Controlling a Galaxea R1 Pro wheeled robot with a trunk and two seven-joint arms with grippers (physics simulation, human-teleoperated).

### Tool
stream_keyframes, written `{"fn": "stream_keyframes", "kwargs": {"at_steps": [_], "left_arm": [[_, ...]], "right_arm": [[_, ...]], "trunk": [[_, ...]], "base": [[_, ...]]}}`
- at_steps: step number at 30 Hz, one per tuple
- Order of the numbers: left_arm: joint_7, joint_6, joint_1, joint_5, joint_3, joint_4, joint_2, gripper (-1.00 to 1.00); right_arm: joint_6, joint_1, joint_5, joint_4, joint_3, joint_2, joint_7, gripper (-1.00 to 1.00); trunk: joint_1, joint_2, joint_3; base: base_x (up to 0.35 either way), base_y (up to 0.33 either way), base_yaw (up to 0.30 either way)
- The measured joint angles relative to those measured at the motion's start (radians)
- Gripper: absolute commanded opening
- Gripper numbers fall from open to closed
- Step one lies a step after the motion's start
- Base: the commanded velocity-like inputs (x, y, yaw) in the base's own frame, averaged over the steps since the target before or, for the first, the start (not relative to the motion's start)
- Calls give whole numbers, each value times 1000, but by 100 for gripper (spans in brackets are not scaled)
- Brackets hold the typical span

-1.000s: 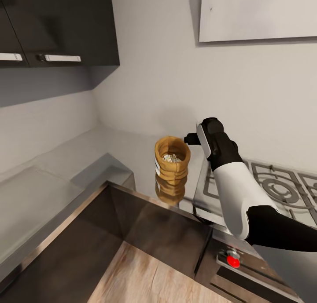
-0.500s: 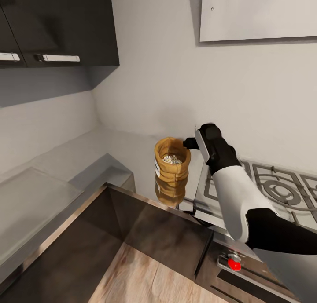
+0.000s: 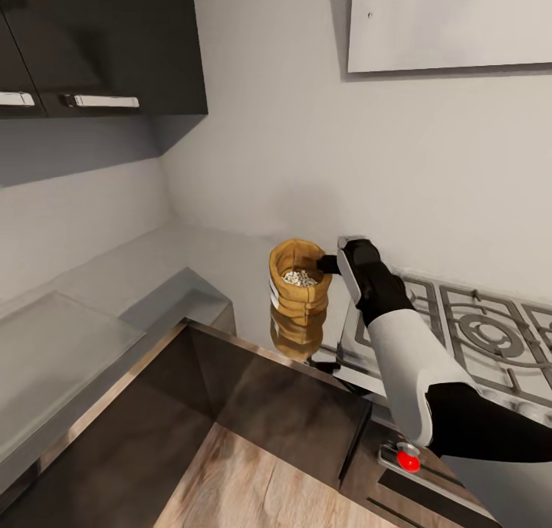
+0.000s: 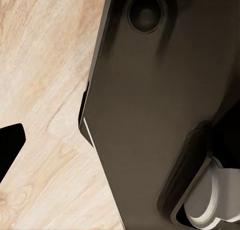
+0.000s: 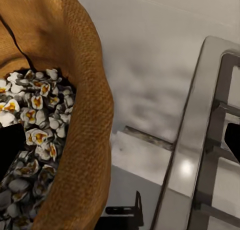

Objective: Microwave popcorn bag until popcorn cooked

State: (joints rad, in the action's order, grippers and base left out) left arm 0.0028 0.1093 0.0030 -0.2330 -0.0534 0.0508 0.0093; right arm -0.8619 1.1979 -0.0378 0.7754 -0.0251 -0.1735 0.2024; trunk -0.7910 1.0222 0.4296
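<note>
The tan popcorn bag [image 3: 299, 286] stands upright on the grey countertop [image 3: 222, 256], just left of the hob. It holds whitish-yellow popcorn [image 3: 300, 277] that also shows close up in the right wrist view [image 5: 35, 140]. My right gripper [image 3: 328, 264] is open at the bag's right rim. In its wrist view the gripper [image 5: 122, 145] straddles the bag wall [image 5: 90, 115], one finger over the popcorn and the other outside over the hob. My left gripper [image 4: 120, 145] hangs open above the floor beside my dark base [image 4: 150, 100]. The microwave is out of view.
A steel gas hob [image 3: 475, 329] with grates lies right of the bag, a red knob [image 3: 407, 460] on the oven front below. Dark wall cabinets [image 3: 100, 45] hang at upper left and a pale hood [image 3: 452, 22] at upper right. Wooden floor [image 3: 253, 482] lies below the counter corner.
My right gripper has come down slightly, from just above the bag's right rim to the rim. The bag has not moved.
</note>
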Motion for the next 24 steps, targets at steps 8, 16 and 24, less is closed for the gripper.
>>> {"fn": "stream_keyframes", "kwargs": {"at_steps": [8, 16, 24], "left_arm": [[0, 0, 0, 0, 0, 0, -1, 100], [0, 0, 0, 0, 0, 0, -1, 100], [4, 0, 0, 0, -1, 0, -1, 100]], "right_arm": [[55, -8, -7, -47, 3, 0, 0, 100], [47, -8, -9, -46, 3, 0, 5, 100], [49, -8, -12, -46, 3, 0, 5, 100]], "trunk": [[0, 0, 0], [0, 0, 0], [0, 0, 0]], "base": [[0, 0, 0], [0, 0, 0], [0, 76, 0]]}}
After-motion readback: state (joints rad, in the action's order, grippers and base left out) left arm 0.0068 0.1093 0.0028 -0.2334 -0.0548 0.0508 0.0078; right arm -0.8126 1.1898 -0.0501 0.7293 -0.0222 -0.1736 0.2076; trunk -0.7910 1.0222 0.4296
